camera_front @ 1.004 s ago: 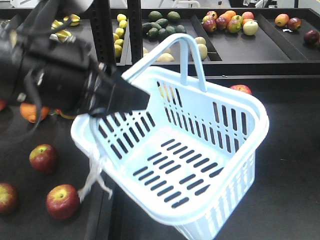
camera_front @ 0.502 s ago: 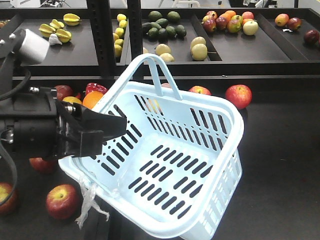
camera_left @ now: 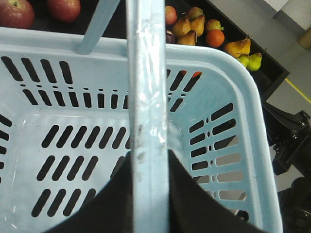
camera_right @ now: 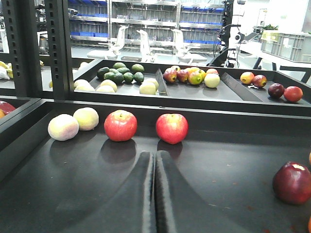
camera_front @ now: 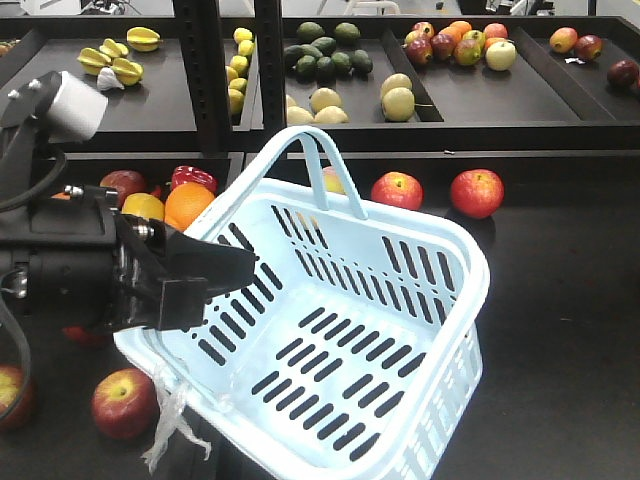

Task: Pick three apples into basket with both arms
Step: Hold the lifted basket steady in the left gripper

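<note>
The pale blue basket (camera_front: 440,260) hangs tilted above the black shelf, empty. My left gripper (camera_front: 215,275) is shut on its handle; in the left wrist view the handle bar (camera_left: 148,97) runs between the black fingers of the left gripper (camera_left: 148,158). Two dark red apples (camera_front: 125,403) (camera_front: 10,395) lie at the lower left, and a third (camera_front: 88,336) is mostly hidden behind the left arm. My right gripper (camera_right: 155,155) is shut and empty, low over the shelf, pointing at two red apples (camera_right: 120,125) (camera_right: 171,128). Another dark apple (camera_right: 293,182) lies to its right.
A clear plastic scrap (camera_front: 175,430) dangles from the basket rim. Oranges (camera_front: 185,205) sit behind the left arm. Two red apples (camera_front: 397,190) (camera_front: 476,192) lie behind the basket. The upper shelf holds starfruit (camera_front: 120,60), avocados (camera_front: 325,50) and mixed fruit (camera_front: 460,42). Black posts (camera_front: 205,70) stand at the centre left.
The left arm has dropped from the upper left to mid-left with the basket in its grip. The basket swung left and lower, uncovering the red apples behind it.
</note>
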